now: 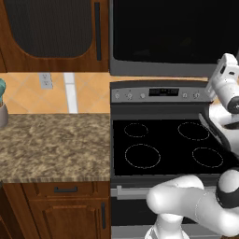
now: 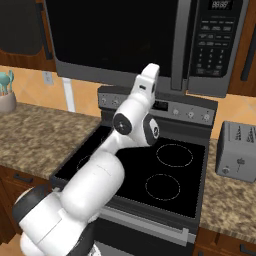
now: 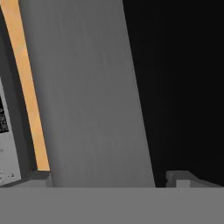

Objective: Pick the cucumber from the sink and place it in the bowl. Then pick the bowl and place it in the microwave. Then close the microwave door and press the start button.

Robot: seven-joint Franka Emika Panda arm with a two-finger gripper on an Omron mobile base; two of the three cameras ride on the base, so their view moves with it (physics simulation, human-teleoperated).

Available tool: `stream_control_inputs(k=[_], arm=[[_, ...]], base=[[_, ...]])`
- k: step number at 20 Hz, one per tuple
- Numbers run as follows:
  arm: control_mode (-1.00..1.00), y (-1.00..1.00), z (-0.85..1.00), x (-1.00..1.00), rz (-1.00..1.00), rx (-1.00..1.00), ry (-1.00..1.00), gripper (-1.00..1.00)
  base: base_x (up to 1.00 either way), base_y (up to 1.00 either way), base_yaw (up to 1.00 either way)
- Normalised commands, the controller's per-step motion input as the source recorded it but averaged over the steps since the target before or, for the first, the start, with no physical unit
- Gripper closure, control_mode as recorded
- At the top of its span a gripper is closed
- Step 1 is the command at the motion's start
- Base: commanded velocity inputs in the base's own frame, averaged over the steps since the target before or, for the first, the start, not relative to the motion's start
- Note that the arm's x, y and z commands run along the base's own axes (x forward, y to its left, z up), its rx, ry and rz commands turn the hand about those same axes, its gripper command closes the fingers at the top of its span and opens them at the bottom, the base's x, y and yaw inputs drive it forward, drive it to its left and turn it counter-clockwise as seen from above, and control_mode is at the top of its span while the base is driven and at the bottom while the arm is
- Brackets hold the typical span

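Claw spread wide and empty, its tips close before the microwave door's grey edge; a glancing push here could slip off and leave it ajar

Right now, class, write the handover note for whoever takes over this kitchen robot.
Gripper: open, empty, close against the grey edge of the microwave door.
Things: the microwave sits above the stove. Its door is still slightly ajar, and the glass is too dark to see inside.
Done: door nearly closed.
Left: shut the door fully, then press start on the button panel, right of the door.
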Motion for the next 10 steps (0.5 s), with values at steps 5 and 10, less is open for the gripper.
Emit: stream_control_inputs(k=[5,10], arm=[[-1.0,0.0,0.77,0.11,0.17,0.0,0.1,-1.0],[-1.0,0.0,0.79,0.13,0.17,0.0,0.11,-1.0]], base=[[0.0,0.0,0.0],[0.0,0.0,0.0]])
